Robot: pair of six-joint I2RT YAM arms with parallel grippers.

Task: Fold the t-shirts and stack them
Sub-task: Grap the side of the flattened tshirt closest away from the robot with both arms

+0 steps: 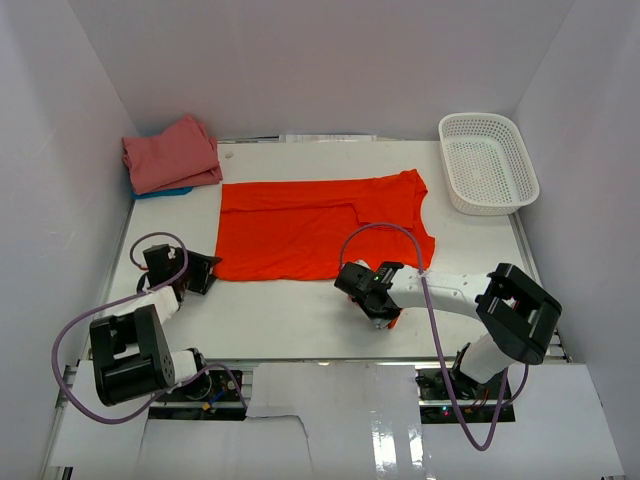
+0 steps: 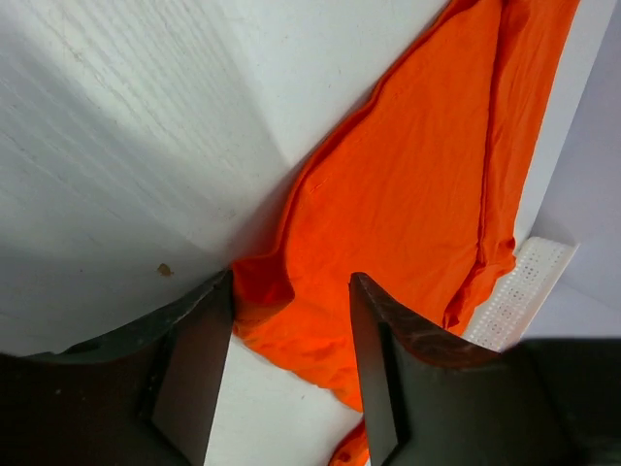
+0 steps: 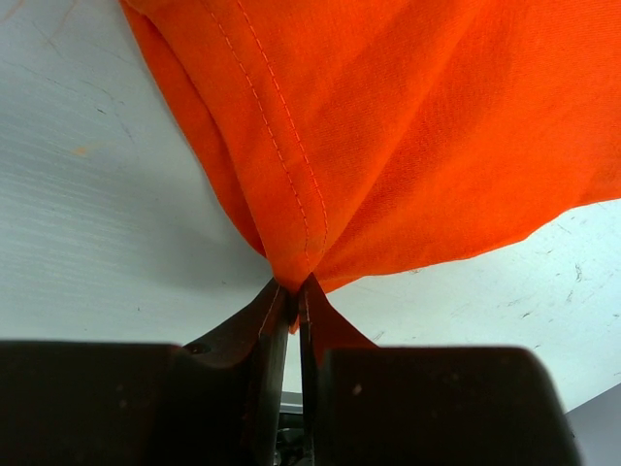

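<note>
The bright orange-red t-shirt lies spread flat across the middle of the table. My left gripper sits at its near left corner, jaws open. In the left wrist view that corner of the orange shirt lies between the two fingers. My right gripper is shut on the shirt's near right edge. In the right wrist view the stitched hem bunches into the shut tips of the right gripper. A folded salmon-pink t-shirt rests at the back left on a blue one, which shows only as a sliver.
A white mesh basket stands at the back right corner, and its rim shows past the shirt in the left wrist view. White walls close in the table on three sides. Purple cables loop beside both arms.
</note>
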